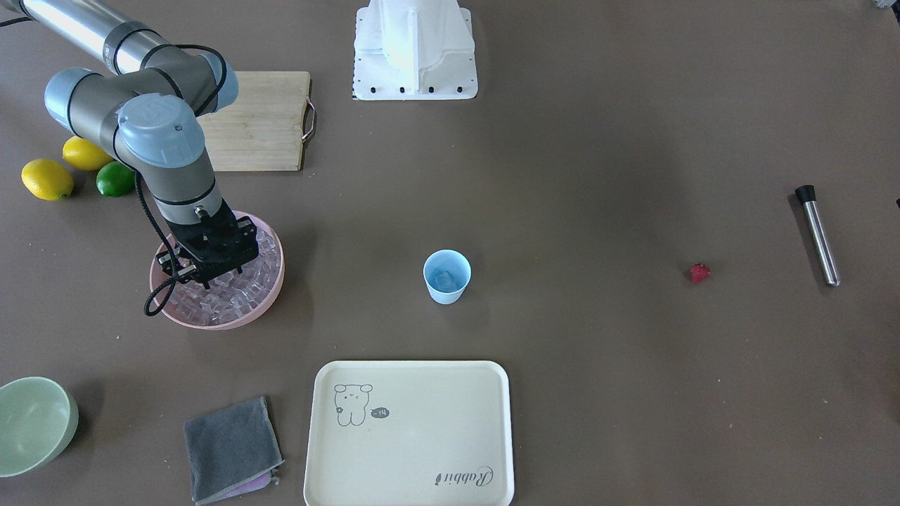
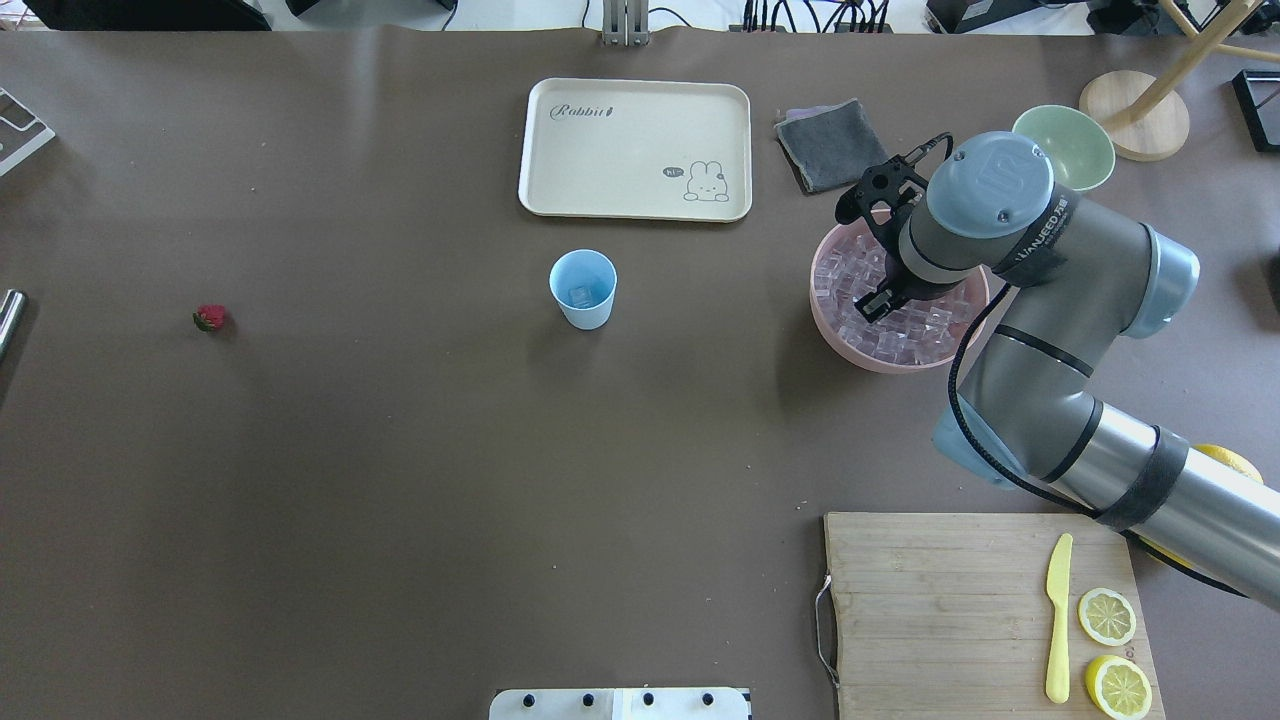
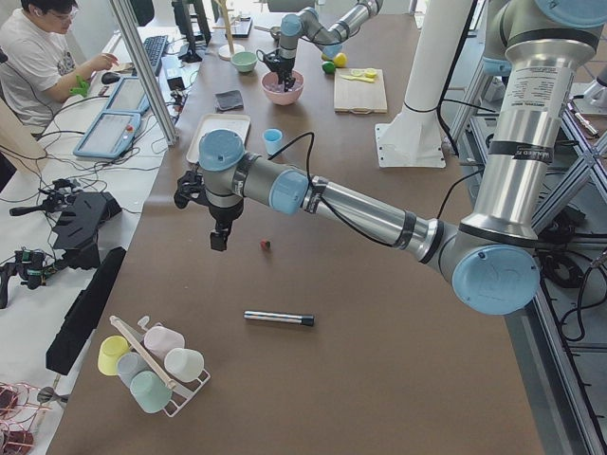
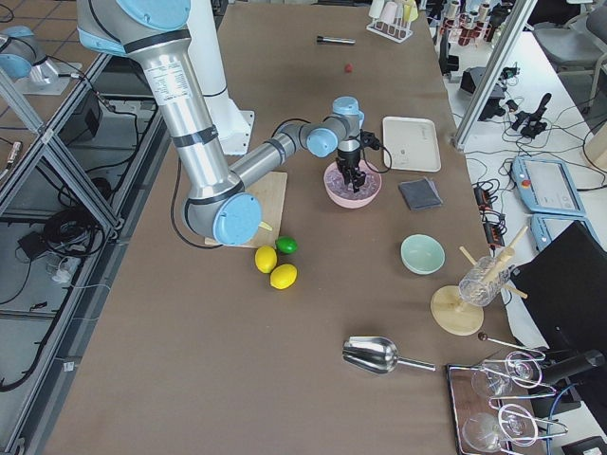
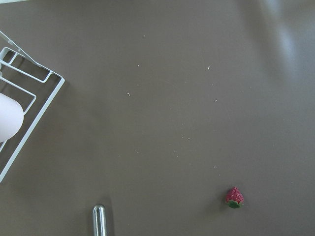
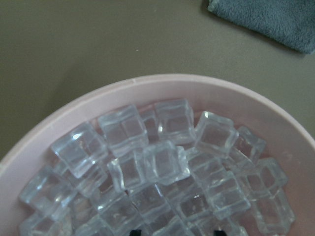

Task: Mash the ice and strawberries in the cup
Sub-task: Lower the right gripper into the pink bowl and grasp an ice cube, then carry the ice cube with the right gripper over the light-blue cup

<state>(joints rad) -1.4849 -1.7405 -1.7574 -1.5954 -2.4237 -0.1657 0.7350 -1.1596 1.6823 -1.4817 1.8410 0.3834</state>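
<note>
Because the clear, glassy ice cubes (image 6: 162, 162) sit heaped in the big pink bowl (image 1: 281, 270), I have the right claw (image 1: 207, 275) lowered into it. Its tips are spread moderately among the cubes, with nothing clamped that I can see. The small light blue plastic cup (image 1: 447, 289) stands mid-worktop (image 1: 562, 211) with what looks like one cube inside. The small red strawberry (image 1: 699, 273) lies well apart, near the hovering left claw (image 3: 219, 243); whether that one is spread I cannot tell.
</note>
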